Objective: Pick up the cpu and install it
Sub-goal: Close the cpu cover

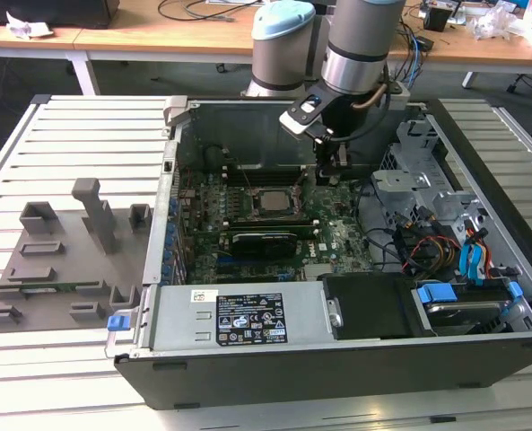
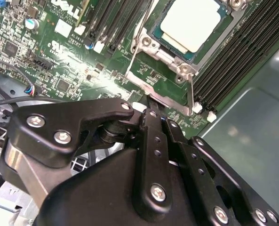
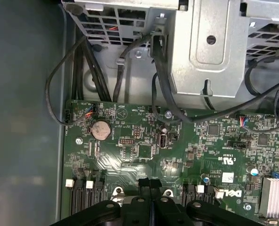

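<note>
Motherboard [image 1: 207,206] at centre of the exterior view carries the cpu [image 1: 271,199] seated in its socket [image 2: 181,70]; hand [image 1: 333,175], fingers [image 3: 144,188] together and empty, hangs just to the exterior view's right; drive cage [image 1: 409,193] beyond.

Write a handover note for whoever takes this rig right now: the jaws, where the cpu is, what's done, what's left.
Gripper: jaws shut and empty, over the motherboard beside the socket, clear of the cpu.
The cpu lies flat in the socket, silvery top up.
Done: the cpu is picked and set in the socket.
Left: I cannot tell whether it is fully seated or latched, so check that.
</note>
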`<state>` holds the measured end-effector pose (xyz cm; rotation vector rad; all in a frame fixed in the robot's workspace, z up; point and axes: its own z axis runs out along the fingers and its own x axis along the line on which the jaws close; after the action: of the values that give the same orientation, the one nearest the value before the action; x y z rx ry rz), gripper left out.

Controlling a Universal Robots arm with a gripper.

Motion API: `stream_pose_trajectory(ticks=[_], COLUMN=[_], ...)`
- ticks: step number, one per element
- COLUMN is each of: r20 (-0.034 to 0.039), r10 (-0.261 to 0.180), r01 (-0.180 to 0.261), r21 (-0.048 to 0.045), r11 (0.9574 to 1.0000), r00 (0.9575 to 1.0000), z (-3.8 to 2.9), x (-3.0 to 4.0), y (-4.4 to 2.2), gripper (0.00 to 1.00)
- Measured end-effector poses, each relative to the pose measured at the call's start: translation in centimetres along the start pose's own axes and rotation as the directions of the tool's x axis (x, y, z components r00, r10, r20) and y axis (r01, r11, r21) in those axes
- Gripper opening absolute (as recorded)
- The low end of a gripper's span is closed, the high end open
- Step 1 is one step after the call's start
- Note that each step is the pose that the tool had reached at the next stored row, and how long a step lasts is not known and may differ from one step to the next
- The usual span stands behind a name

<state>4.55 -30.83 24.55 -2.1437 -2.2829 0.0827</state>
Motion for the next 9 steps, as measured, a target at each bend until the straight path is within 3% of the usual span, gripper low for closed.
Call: stream_pose_trajectory(ticks=[9], r20=[0.0001], r10=[0.000], r01=[0.000], r21=[0.0000], r11=[1.0000], r00=[1.0000], z=[0.05], x=[0.08], y=[-1.30], gripper=[0.11])
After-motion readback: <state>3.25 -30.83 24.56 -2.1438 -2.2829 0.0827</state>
